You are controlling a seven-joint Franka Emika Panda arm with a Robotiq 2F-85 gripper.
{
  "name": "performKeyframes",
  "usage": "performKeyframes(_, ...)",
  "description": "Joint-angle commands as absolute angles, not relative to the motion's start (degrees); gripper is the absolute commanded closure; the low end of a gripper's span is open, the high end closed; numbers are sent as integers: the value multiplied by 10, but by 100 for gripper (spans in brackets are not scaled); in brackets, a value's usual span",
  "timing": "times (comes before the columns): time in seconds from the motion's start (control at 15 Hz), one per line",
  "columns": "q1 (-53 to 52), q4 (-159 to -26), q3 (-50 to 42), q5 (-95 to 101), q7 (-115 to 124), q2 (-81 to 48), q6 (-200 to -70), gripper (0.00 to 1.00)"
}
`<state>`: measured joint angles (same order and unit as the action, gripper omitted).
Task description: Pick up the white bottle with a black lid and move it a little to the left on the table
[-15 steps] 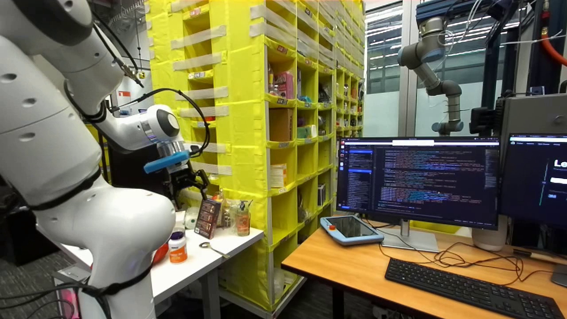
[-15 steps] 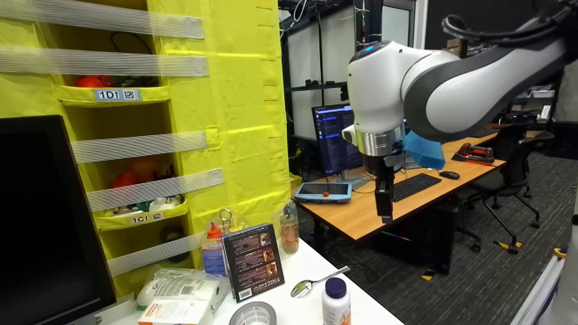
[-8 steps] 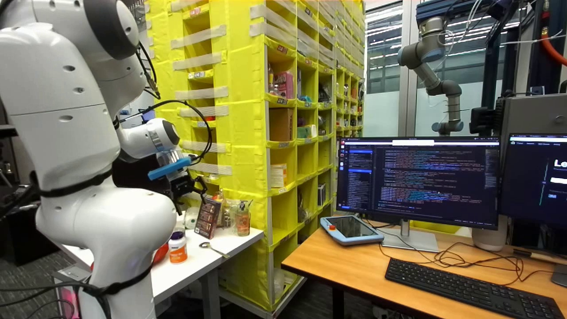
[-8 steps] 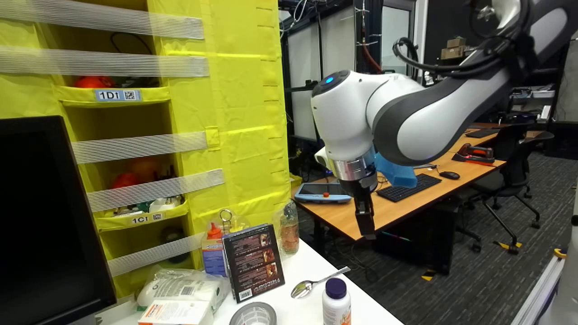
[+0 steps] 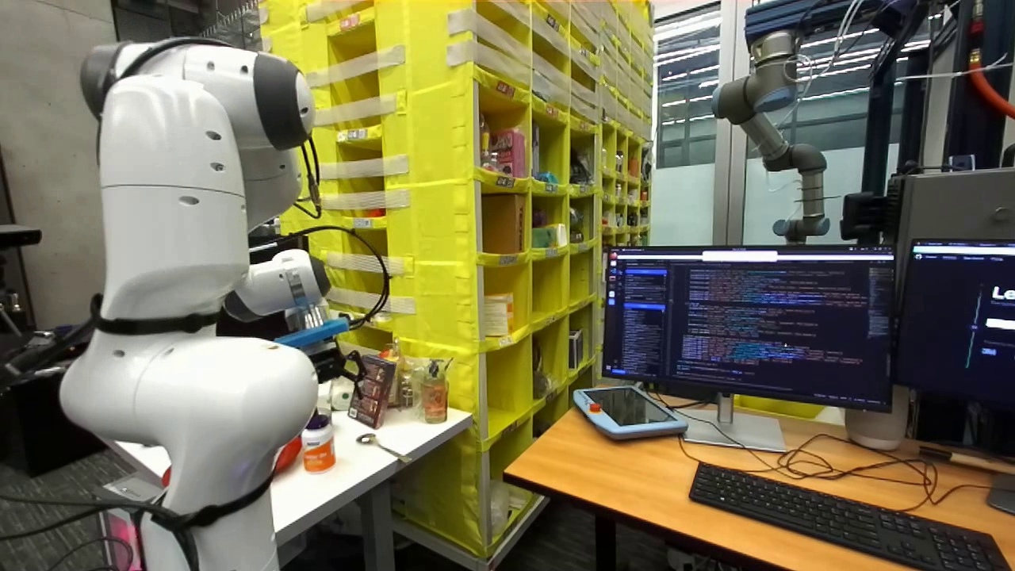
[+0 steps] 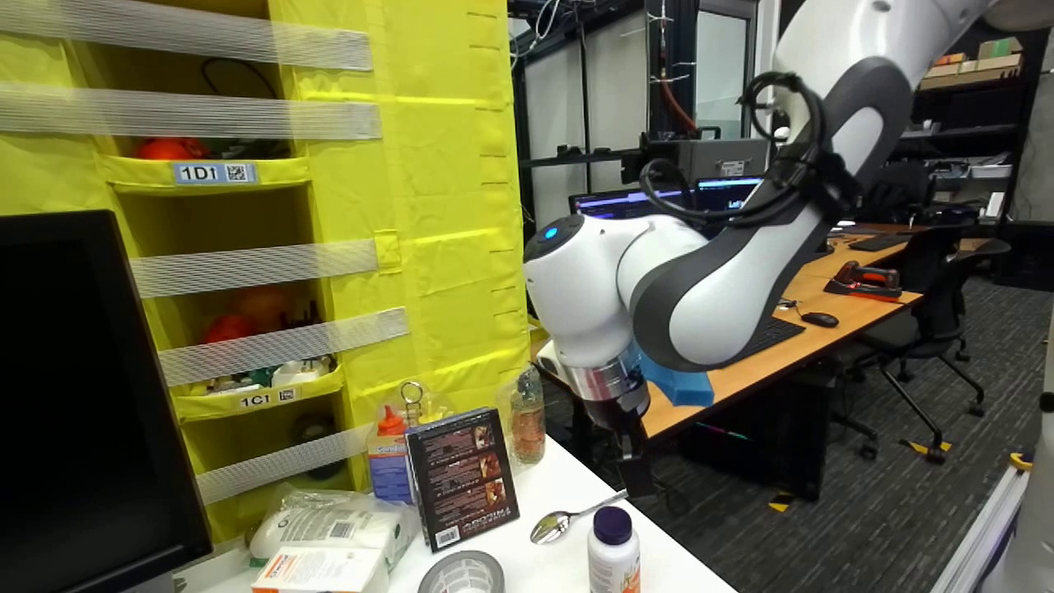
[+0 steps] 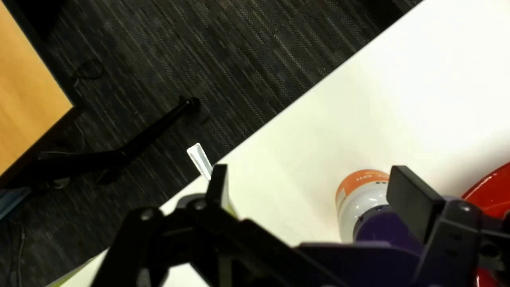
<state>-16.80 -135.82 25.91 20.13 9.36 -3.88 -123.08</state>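
The white bottle with an orange label and dark purple lid stands upright on the white table (image 5: 353,472). It shows in both exterior views (image 5: 319,454) (image 6: 613,564). In the wrist view the bottle (image 7: 360,195) sits toward the right of the space between the fingers, partly hidden by the right finger and gripper body. My gripper is open and empty in the wrist view (image 7: 308,179), its fingers wide apart. In the exterior views the gripper (image 5: 339,392) (image 6: 638,486) hangs fingers down, above the level of the lid and apart from the bottle.
A spoon (image 6: 552,525) lies near the bottle, its handle over the table edge. A dark case (image 6: 463,478), a tape roll (image 6: 461,572), a box (image 6: 321,568) and a pump bottle (image 6: 527,420) stand around. A red object (image 7: 492,195) is beside the bottle. Yellow shelving (image 5: 440,277) rises behind.
My gripper has moved down toward the table, and to the left in the exterior view that faces the shelf labels. The arm has swung along with it. The bottle has not moved.
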Motion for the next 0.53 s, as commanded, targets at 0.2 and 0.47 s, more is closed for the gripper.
performKeyframes(0.2, -202, -1337, 214, 212, 82, -121, -1281, 0)
performKeyframes(0.47, -213, -1351, 211, 211, 64, -118, -1321, 0)
